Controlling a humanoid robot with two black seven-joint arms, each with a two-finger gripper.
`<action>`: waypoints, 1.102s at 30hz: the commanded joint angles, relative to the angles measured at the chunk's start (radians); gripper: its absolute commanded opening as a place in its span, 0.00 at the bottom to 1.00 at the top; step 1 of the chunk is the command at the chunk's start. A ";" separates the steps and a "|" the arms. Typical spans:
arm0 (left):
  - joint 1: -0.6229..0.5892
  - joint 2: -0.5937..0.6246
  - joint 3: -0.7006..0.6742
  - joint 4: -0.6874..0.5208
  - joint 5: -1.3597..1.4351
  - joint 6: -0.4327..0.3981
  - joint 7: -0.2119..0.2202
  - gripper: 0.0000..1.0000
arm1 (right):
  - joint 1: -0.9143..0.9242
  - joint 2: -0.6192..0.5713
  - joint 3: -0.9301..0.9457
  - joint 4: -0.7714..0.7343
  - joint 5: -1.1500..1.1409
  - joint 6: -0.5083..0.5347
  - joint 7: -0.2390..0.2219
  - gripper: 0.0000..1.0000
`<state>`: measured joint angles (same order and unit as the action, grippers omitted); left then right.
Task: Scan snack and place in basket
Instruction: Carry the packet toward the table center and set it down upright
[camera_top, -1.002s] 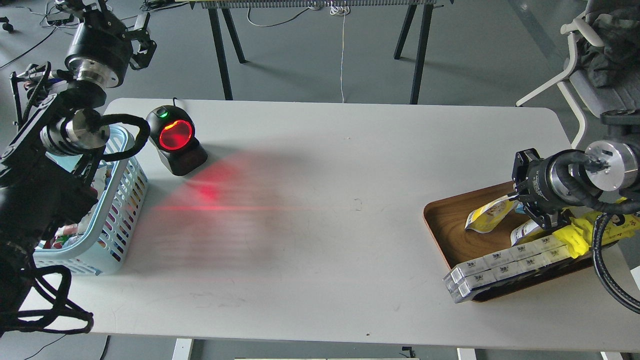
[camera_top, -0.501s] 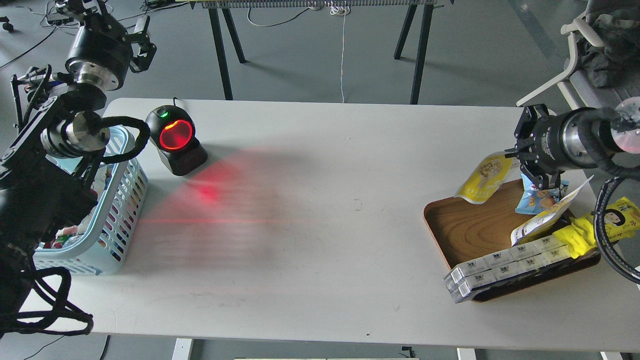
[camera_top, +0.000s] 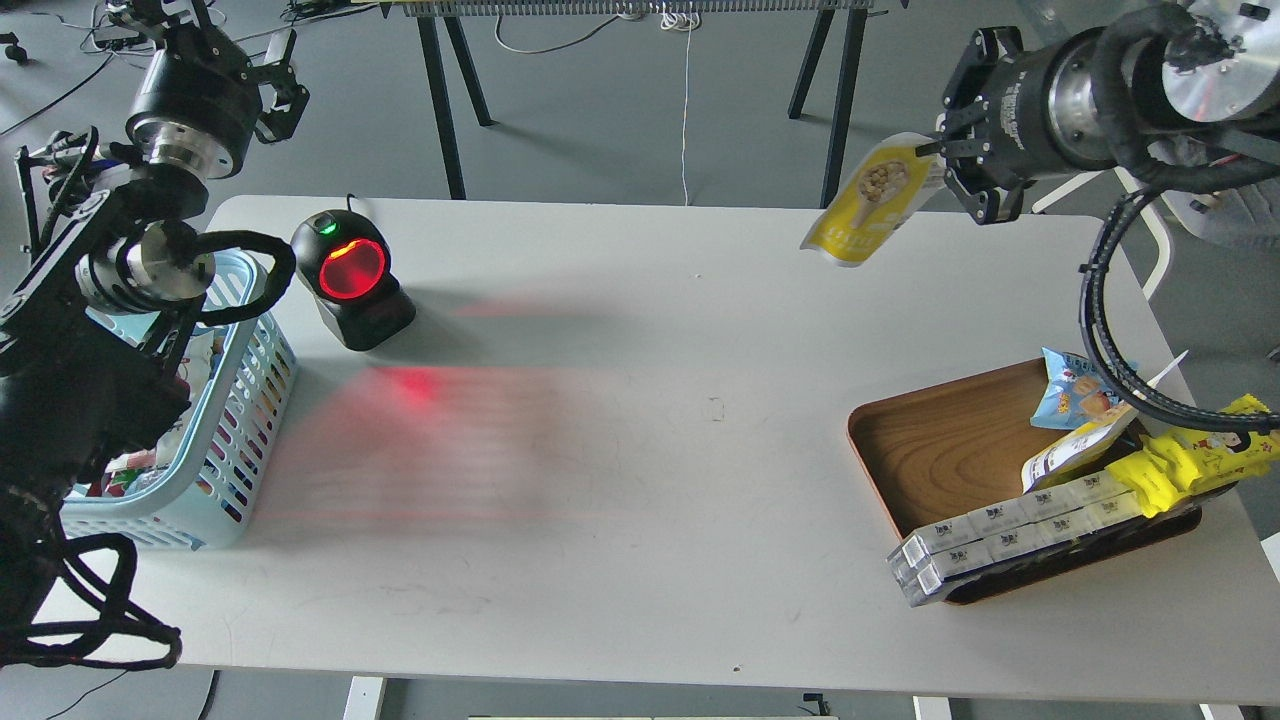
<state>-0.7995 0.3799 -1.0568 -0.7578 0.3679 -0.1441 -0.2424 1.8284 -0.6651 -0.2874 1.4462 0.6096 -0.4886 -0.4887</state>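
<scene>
right gripper (camera_top: 945, 165) pinching bean snack pouch (camera_top: 868, 203) by top edge, up at 1 o'clock over table (camera_top: 640, 450). left gripper (camera_top: 275, 85) at 10 o'clock behind blue basket (camera_top: 235, 430), jaws hard to read, can't tell.

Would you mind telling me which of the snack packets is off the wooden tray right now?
The yellow bean pouch, held up by the right gripper over the table's far edge. The blue pouch and the bright yellow packet lie at the tray.
</scene>
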 joint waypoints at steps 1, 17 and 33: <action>0.002 0.019 0.000 0.000 0.000 0.000 0.000 1.00 | -0.087 0.097 0.089 -0.073 -0.001 0.000 0.000 0.00; 0.002 0.022 0.003 0.003 0.005 0.000 0.002 1.00 | -0.221 0.392 0.217 -0.233 -0.004 0.000 0.001 0.00; 0.000 0.022 0.003 0.003 0.005 -0.002 0.000 1.00 | -0.267 0.486 0.234 -0.288 -0.007 0.000 0.009 0.00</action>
<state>-0.7995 0.4033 -1.0538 -0.7544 0.3729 -0.1473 -0.2420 1.5640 -0.1864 -0.0539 1.1669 0.6027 -0.4888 -0.4803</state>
